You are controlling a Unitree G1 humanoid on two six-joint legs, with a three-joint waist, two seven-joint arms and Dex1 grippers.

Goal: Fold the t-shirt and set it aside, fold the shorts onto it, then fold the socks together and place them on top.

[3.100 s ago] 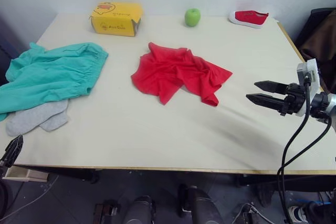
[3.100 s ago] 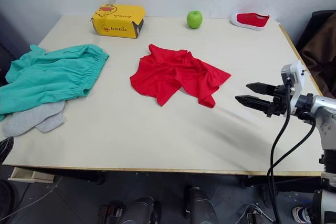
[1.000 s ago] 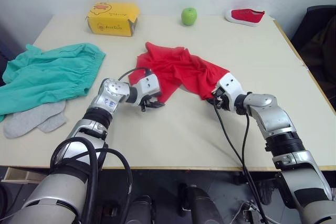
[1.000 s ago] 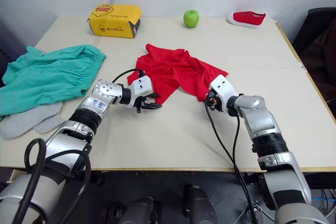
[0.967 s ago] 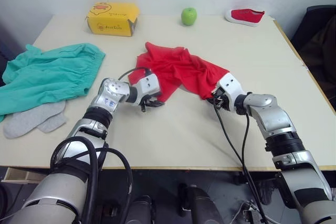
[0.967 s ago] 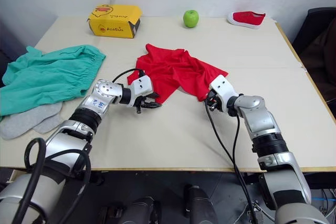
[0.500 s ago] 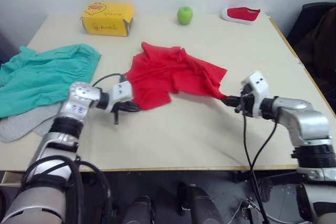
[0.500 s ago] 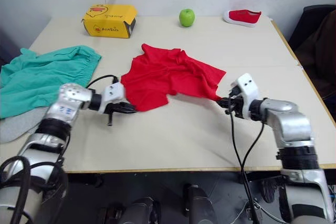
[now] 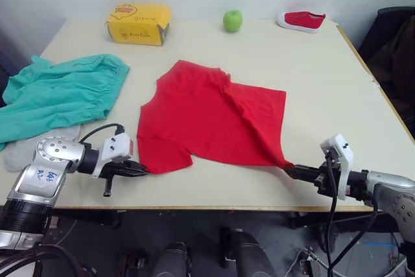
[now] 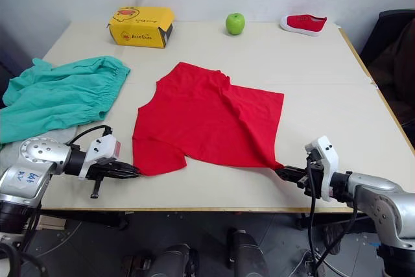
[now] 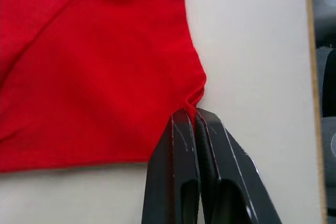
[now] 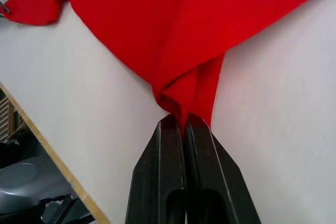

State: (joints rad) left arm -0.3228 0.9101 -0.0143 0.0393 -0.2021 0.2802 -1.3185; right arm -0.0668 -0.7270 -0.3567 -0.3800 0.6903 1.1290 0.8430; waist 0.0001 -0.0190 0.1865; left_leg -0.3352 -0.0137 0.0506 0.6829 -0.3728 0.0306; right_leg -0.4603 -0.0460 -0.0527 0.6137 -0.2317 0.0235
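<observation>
A pale desk (image 9: 311, 89) stands against a white wall. From the head views, the t-shirt (image 9: 211, 118) lies spread near the middle of it. My left hand (image 9: 137, 168) pinches one near corner and my right hand (image 9: 293, 169) pinches the other, both low by the desk's front edge and wide apart, which I judge keeps the cloth flat for the first fold. The shorts (image 9: 61, 92) lie bunched at my far left, covering most of the socks (image 9: 16, 154), so I cannot tell how the pair lies. A yellow box (image 9: 137, 23), a green apple (image 9: 232, 20) and a red shoe (image 9: 301, 20) sit along the back.

In the left wrist view, my fingers (image 11: 181, 177) are closed on a small pucker of the shirt's edge.

In the right wrist view, my fingers (image 12: 168, 177) clamp a gathered fold of red cloth; the shirt's chest print is nowhere visible.
</observation>
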